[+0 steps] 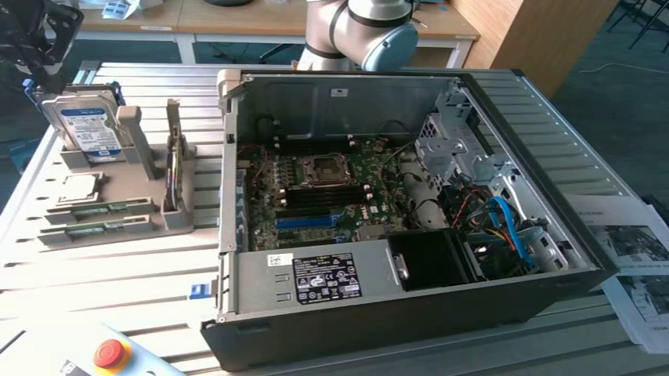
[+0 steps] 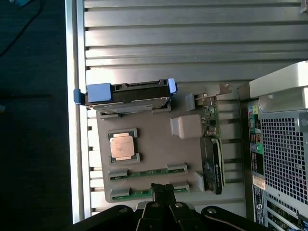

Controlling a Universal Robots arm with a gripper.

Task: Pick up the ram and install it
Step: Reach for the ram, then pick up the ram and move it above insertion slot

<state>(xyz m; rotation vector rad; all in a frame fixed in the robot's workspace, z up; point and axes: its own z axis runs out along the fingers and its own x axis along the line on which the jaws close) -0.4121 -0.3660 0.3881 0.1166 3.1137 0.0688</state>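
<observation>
Over at the exterior view's left, the black gripper (image 2: 162, 187) hangs pinched shut, empty, above a moulded grey plastic holder (image 1: 138, 196). Slotted upright in it stands the ram (image 1: 97, 210), a thin green board, beside a square metal-capped processor (image 1: 80, 188). Rightward, the boxy open computer case (image 1: 418, 313) sits on the ribbed aluminium bench (image 1: 105, 274). Wooden desks (image 1: 262, 23) stand behind.
</observation>
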